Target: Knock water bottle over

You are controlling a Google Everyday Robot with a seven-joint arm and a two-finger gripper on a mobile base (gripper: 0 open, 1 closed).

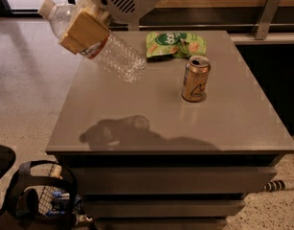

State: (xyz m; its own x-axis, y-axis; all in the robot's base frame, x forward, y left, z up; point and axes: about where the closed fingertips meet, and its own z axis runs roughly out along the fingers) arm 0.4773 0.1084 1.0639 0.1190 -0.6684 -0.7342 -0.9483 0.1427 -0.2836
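Note:
The water bottle (115, 54) is a clear ribbed plastic bottle with a white cap. It hangs tilted in the air above the table's left side, cap up and to the left, base down and to the right. My gripper (86, 30) is at the upper left, shut on the bottle's label part, and its tan pad covers most of the label. The white arm reaches in from the top of the view. The bottle touches nothing else and casts a shadow on the tabletop (137, 128).
A gold-orange drink can (195, 78) stands upright right of centre on the grey table. A green snack bag (175, 43) lies at the back. The table's left edge borders open floor. A black object with cables (36, 198) sits on the floor at lower left.

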